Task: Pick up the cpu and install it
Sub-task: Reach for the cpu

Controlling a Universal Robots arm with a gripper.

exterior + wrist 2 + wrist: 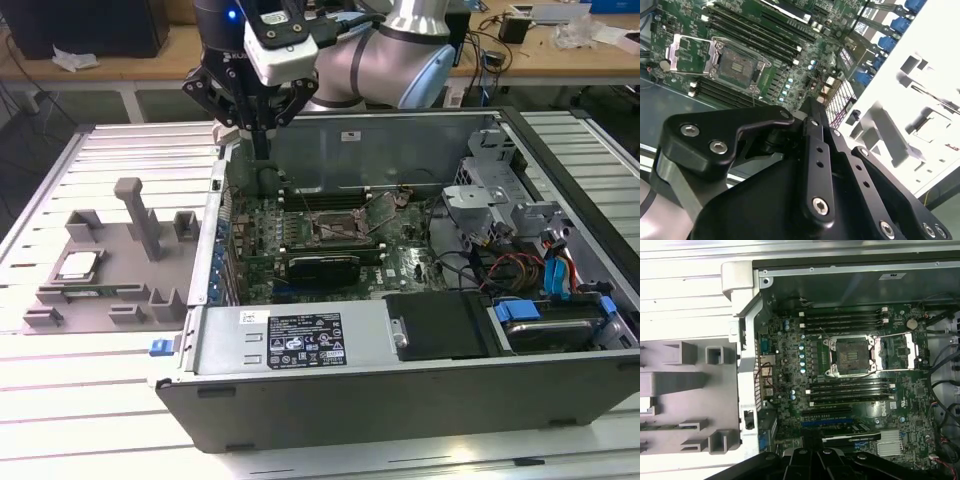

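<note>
Counter: your open computer case (pixel 300 345) lies on a pale slatted counter (pixel 80 400). A grey parts tray (pixel 100 290) sits just beside the case, on the exterior view's left.
Room: behind it you see a wooden counter (pixel 110 62) strewn with cables.
Pincer: the pincer (pixel 261 150) hangs over the inside of the case, towards the tray. It is clenched, tips together, and grasps nothing.
cpu: the cpu (pixel 78 265) lies flat in a recess of the tray, well apart from the pincer.
Socket: the socket (pixel 850 356) on the motherboard (pixel 790 365) stands bare, its metal bracket (pixel 896 352) swung aside.
Count: you have one case, one tray, one cpu, one socket and one arm (pixel 390 50).
</note>
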